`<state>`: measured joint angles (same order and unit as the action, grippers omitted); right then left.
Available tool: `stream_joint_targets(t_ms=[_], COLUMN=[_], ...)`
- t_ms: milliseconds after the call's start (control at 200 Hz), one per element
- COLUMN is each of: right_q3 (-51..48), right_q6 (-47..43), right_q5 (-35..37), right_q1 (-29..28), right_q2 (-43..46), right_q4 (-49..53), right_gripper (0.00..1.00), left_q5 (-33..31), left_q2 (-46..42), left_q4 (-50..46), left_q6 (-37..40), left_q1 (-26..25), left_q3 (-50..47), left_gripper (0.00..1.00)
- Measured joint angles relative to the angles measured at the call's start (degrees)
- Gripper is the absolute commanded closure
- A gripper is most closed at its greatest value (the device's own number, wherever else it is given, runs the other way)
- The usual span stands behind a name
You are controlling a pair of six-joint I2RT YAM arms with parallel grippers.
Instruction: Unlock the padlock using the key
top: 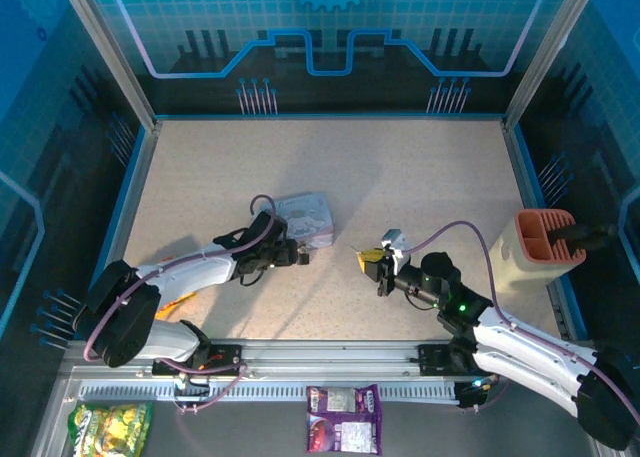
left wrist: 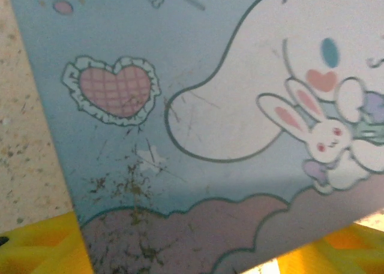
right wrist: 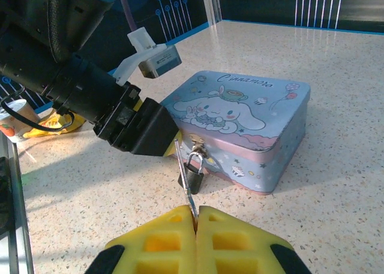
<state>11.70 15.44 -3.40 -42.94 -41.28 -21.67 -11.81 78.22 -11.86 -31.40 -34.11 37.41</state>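
Padlock point(right wrist: 197, 179) is hanging shut on the tin's point(right wrist: 258, 124) front while my right gripper point(right wrist: 197, 217) is pinching the key point(right wrist: 192, 203) well to the right of it, not inserted yet.

Speckled beige table point(top: 420, 167); pastel tin point(top: 305, 217), beige holder point(top: 515, 262) on it.

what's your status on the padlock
Right hand shut on the key, blade well to the right of the padlock hanging at the front of the Cinnamoroll tin. Left hand straddles the tin's corner, grip unclear. Nothing between key and padlock.
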Motion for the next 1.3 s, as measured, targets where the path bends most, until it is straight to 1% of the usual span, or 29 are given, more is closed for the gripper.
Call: stream_joint_targets(t_ms=[100, 215, 285, 395, 480, 615, 700, 866, 946, 1131, 1301], right_q3=[0.00, 0.00, 0.00, 0.00, 0.00, 0.09, 0.09, 0.09, 0.09, 0.09, 0.09], right_q6=[0.04, 0.07, 0.04, 0.24, 0.44, 1.09, 1.60, 2.69, 3.21, 3.91, 4.35], right_q5=[0.00, 0.02, 0.02, 0.04, 0.02, 0.00, 0.00, 0.11, 0.22, 0.24, 0.24], right_q1=[0.00, 0.00, 0.00, 0.00, 0.00, 0.00, 0.00, 0.00, -0.02, -0.02, -0.02], right_q2=[0.00, -0.02, -0.52, -1.95, -3.48, -4.96, -4.92, -4.59, -4.59, -4.59, -4.72], right_q4=[-0.02, -0.07, -0.46, -1.22, -2.34, -3.10, -3.48, -3.52, -3.50, -3.52, -4.15], right_gripper=[1.00, 1.00, 1.00, 1.00, 1.00, 1.00, 1.00, 1.00, 1.00, 1.00, 1.00], left_q5=[0.13, 0.15, -0.48, -1.64, -2.25, -2.25, -1.95, -1.55, -1.01, 0.72, 1.62], left_q2=[-2.10, -9.22, -14.62, -19.76, -21.09, -17.81, -14.03, -6.82, -4.07, -0.09, 3.65], left_q4=[0.22, 0.11, -0.52, -0.76, 2.49, 6.86, 10.80, 16.98, 18.97, 24.24, 26.47], left_q6=[0.02, -3.28, -6.27, -9.66, -11.85, -13.79, -14.25, -13.16, -11.89, -9.99, -8.92], left_q1=[-0.02, -0.76, -4.00, -11.54, -13.79, -14.45, -14.78, -15.04, -14.27, -10.12, -9.25], left_q3=[-0.31, -2.84, -4.74, -6.01, -8.37, -11.19, -11.21, -9.79, -8.46, -7.78, -7.32], left_gripper=[0.34, 0.35, 0.34, 0.34, 0.35, 0.34, 0.34, 0.30, 0.30, 0.31, 0.32])
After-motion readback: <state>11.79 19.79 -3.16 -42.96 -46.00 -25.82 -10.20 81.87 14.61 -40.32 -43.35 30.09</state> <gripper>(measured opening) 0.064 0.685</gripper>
